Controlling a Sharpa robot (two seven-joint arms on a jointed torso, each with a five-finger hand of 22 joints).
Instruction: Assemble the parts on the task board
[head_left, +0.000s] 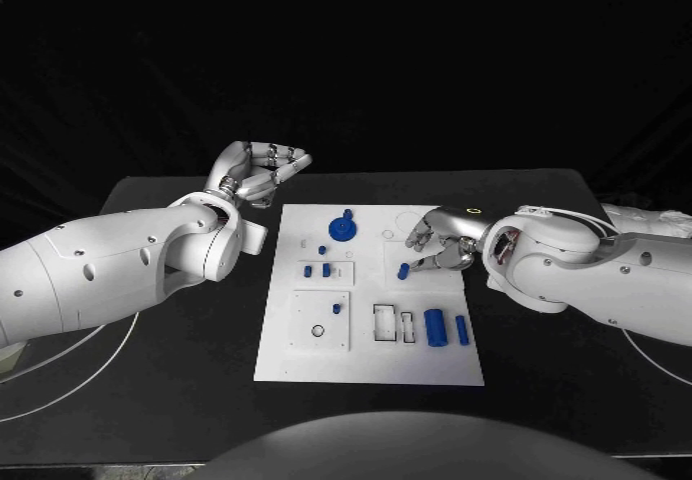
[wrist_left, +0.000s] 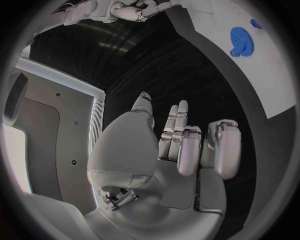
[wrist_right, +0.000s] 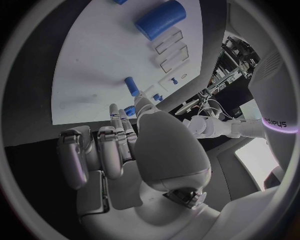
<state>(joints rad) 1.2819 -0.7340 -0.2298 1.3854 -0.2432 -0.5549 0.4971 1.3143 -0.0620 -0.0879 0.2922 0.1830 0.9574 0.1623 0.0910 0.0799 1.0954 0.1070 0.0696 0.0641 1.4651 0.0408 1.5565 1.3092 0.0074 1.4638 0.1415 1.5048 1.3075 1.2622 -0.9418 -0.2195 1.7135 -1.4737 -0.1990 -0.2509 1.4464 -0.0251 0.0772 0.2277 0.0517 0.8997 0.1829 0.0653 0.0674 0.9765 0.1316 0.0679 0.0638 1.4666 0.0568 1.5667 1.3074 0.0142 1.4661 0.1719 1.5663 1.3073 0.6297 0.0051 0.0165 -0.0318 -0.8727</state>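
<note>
Meanwhile the right hand (head_left: 440, 245) reaches for a blue peg (head_left: 404, 270) on the board (head_left: 368, 365); the left hand (head_left: 257, 168), fingers curled on nothing, hovers beyond it. No writing reads on the board.

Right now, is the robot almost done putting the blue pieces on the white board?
Not yet, it seems. A blue gear already sits on the task board. The right hand is over the board reaching for a small blue peg. The left hand is off the board, curled and holding nothing. Two blue cylinders and a few small pieces look loose.
</note>
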